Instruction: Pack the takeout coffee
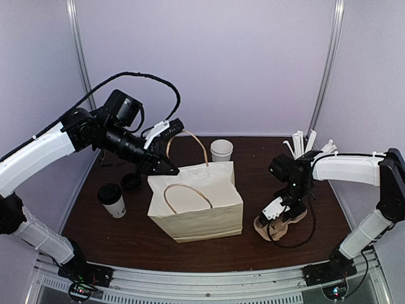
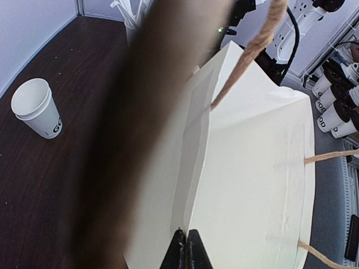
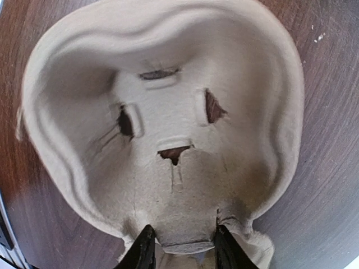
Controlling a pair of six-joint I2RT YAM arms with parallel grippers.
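Two arms split the work: the left gripper [image 2: 185, 249] is pinched shut on the paper bag's [image 1: 196, 206] rim, likely to hold it open, with the lidded coffee cup [image 1: 112, 201] standing on the bench [image 1: 126, 244] to its left. The right gripper [image 3: 184, 249], half open, straddles the carrier's [image 3: 168, 112] narrow middle; whether it grips, I cannot tell.

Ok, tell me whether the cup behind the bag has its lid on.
No: the cup behind the paper bag stands uncovered, its open white rim plainly showing.

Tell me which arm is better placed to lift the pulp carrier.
Right: the right jaws straddle the pulp carrier's narrow middle, while the left jaws are pinched shut on the paper bag edge.
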